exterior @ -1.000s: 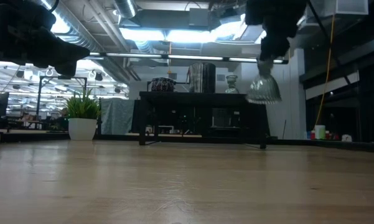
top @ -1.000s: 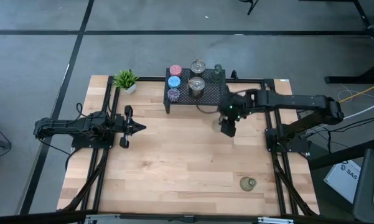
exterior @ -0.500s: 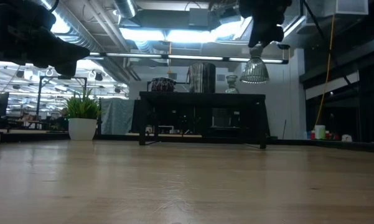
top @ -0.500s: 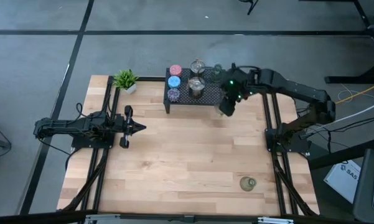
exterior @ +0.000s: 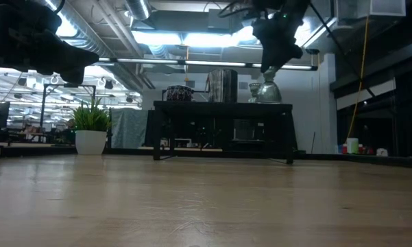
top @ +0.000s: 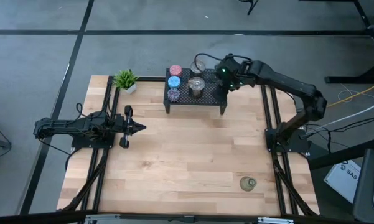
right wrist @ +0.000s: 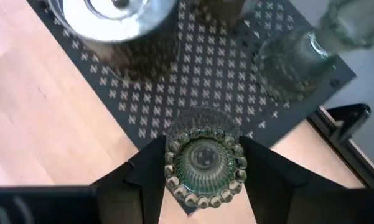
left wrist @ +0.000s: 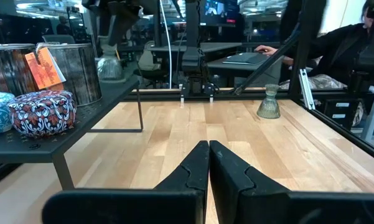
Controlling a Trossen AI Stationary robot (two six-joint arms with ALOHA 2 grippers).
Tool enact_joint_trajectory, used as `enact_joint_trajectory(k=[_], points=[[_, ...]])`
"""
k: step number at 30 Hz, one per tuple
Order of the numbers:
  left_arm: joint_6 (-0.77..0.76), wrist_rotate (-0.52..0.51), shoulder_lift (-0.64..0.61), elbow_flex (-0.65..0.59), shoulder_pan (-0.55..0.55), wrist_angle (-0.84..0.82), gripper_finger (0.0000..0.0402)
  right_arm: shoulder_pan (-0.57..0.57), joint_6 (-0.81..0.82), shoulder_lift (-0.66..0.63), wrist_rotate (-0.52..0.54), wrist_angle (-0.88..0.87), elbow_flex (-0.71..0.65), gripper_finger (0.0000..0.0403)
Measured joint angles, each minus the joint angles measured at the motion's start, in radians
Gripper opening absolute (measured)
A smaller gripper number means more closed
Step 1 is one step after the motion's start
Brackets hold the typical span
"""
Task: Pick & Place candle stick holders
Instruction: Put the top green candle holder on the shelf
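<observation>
The left arm lies low and level, its gripper point(top: 139, 127) pointing inward with jaws pressed together. The right arm reaches far forward and across, its gripper point(top: 226, 73) held high with jaws clamped on a glass holder point(right wrist: 203, 163).

We see holders on rack point(top: 196, 92) at table's point(top: 174, 162) far edge, plant point(top: 126, 79) left of it, one holder point(top: 247, 183) alone near front-right, approx.
</observation>
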Motion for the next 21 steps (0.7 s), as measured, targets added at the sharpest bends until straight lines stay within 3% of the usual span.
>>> enact_joint_trajectory(k=[21], points=[[0.0, 0.0, 0.0, 0.0, 0.0, 0.0, 0.0008, -0.077, 0.02, 0.063, 0.052, 0.134, 0.001, 0.0179]])
